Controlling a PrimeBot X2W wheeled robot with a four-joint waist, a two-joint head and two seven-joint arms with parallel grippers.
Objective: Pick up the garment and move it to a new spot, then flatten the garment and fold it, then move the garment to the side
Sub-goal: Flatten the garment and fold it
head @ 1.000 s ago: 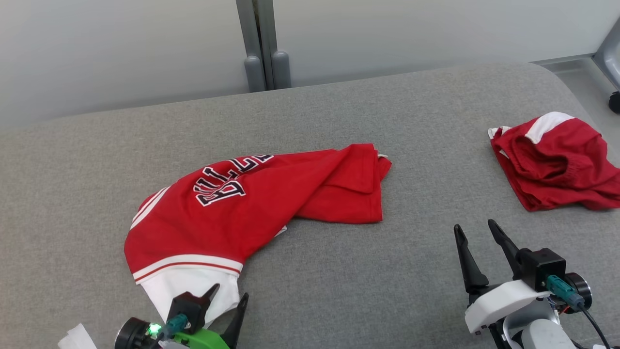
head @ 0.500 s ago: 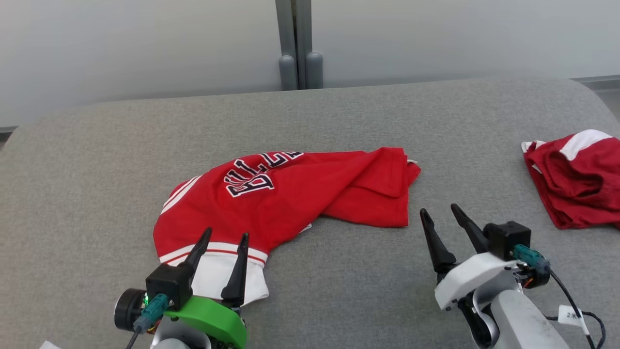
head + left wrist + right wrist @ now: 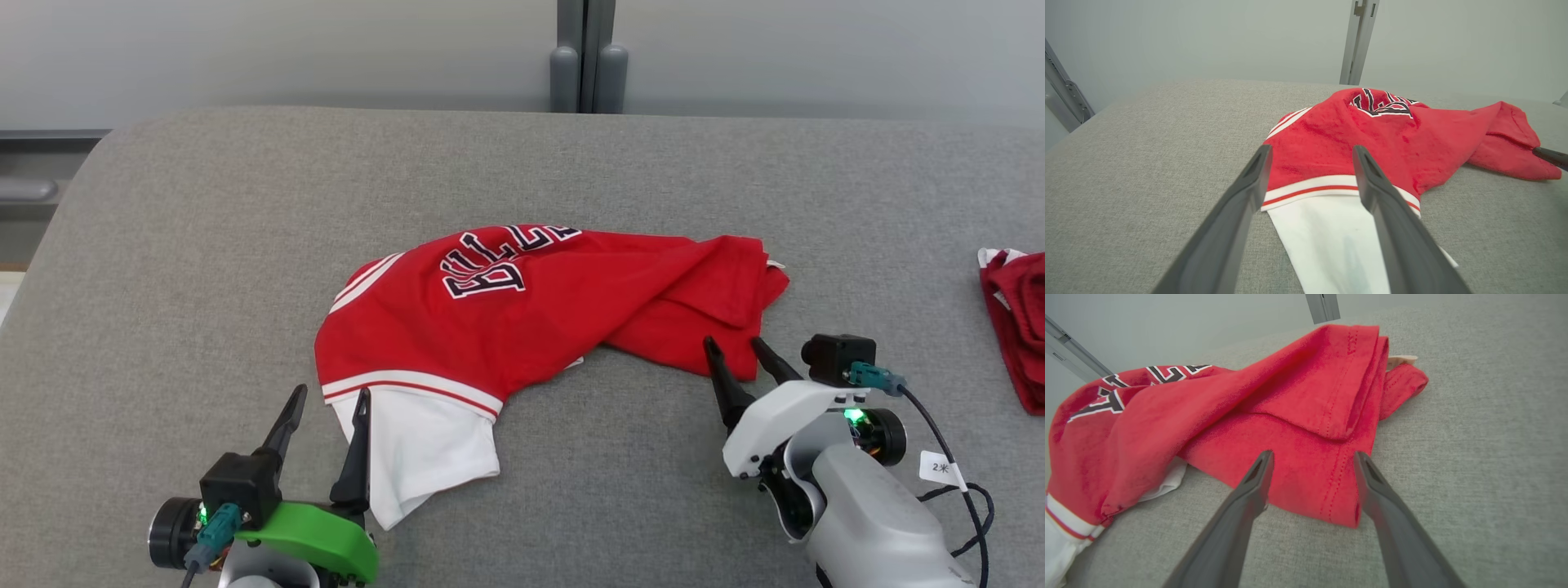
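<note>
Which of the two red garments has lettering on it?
The middle jersey, with black-and-white letters and a white sleeve; the red garment at the right edge shows none.

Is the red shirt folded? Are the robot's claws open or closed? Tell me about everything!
Red jersey: crumpled, unfolded, not held.
Left gripper: open, empty, by the white end.
Right gripper: open, empty, by the red hem.
Other red garment: bunched up, far right.
</note>
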